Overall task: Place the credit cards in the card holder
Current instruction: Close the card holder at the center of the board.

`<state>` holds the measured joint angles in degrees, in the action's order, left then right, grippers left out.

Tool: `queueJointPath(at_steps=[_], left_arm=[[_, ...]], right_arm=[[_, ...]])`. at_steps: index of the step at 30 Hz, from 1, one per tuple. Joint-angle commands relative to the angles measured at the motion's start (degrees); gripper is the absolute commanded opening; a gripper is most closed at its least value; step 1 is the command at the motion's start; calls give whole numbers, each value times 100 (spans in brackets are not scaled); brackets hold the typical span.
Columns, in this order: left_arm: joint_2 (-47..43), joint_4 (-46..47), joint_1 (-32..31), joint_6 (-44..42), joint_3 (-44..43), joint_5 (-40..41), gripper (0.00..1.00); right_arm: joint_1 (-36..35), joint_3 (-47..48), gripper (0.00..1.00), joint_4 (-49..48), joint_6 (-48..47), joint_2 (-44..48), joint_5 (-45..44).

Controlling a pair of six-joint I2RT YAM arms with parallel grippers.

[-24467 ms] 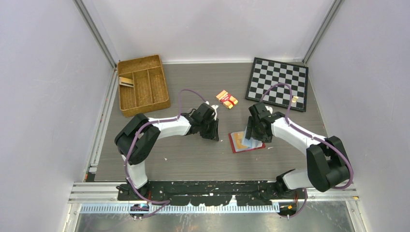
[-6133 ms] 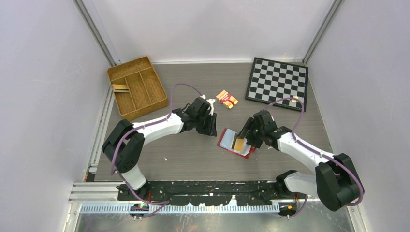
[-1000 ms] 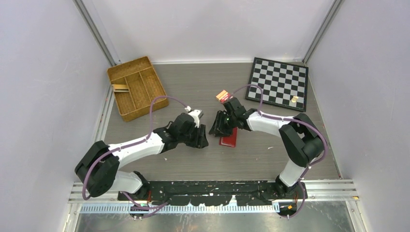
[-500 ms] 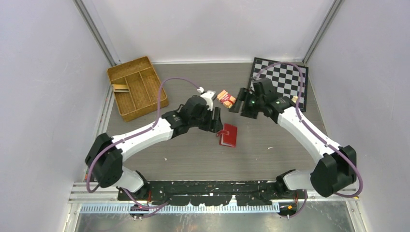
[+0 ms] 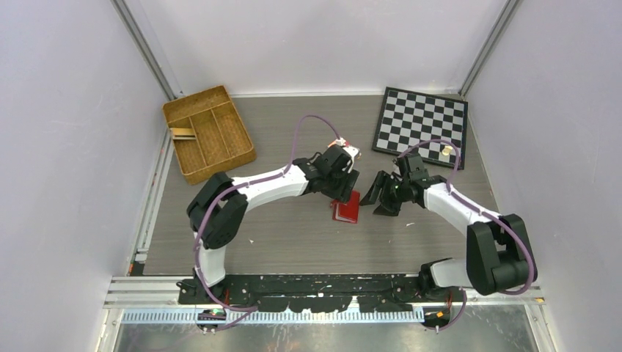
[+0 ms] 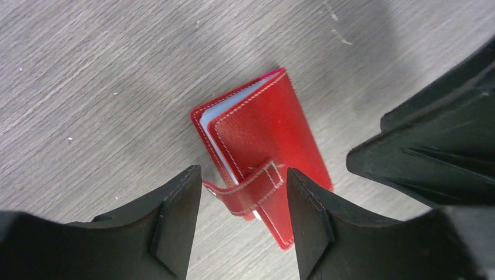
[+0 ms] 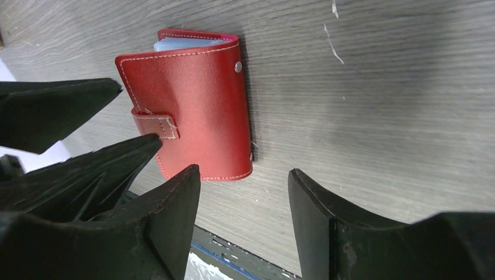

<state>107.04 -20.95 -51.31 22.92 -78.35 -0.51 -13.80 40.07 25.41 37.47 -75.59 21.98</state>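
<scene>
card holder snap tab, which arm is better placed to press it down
Left, probably: the left tool, open, straddles the tab of the card holder. The right tool, also open, sits off to its side.

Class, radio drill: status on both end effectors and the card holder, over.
Left end effector open, above card holder. Right end effector open, beside it. Card holder folded shut, flat on table. Nothing blocking.
</scene>
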Motion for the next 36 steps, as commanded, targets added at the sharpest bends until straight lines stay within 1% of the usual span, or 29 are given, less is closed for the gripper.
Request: queueJointPath(at_steps=[1, 4, 6, 7, 9, 14, 18, 21, 25, 26, 29, 32, 34, 35, 36], left_arm=[[261, -383, -13, -337, -367, 229, 56], [331, -345, -11, -404, -253, 249, 50], [398, -299, -11, -455, -186, 231, 48], [450, -315, -11, -474, -185, 234, 48], [525, -442, -11, -499, -205, 257, 41], [527, -537, -11, -526, -61, 427, 32], [583, -529, -2, -412, 134, 434, 28], [583, -387, 36, -289, 326, 285, 27], [502, 58, 124, -73, 634, 80, 27], [486, 179, 156, -8, 677, -115, 27], [446, 397, 229, 135, 789, -299, 27], [335, 617, 293, 248, 899, -394, 27], [220, 693, 345, 259, 975, -461, 31], [139, 683, 388, 253, 988, -469, 34], [11, 666, 437, 254, 1026, -471, 40]], right_arm=[[118, -267, 61, -1305, 164, -332, 789], [171, -449, 58, -1830, 289, -623, 1021], [169, -551, 54, -2171, 389, -811, 1114], [168, -586, 53, -2319, 420, -899, 1156], [168, -642, 52, -2590, 505, -1113, 1229], [173, -771, 51, -3403, 789, -1559, 1442], [166, -791, 50, -3882, 917, -1914, 1582], [152, -808, 48, -4323, 1109, -2151, 1755], [17, -688, 46, -4448, 1156, -2300, 1832], [-28, -641, 45, -4448, 1162, -2320, 1833], [-118, -560, 38, -4448, 1197, -2348, 1813], [-137, -532, 26, -4404, 1244, -2282, 1802], [-136, -487, 15, -4193, 1226, -2118, 1752], [-140, -406, 9, -3887, 1155, -1978, 1681], [-139, -270, 5, -3392, 1002, -1819, 1520]])
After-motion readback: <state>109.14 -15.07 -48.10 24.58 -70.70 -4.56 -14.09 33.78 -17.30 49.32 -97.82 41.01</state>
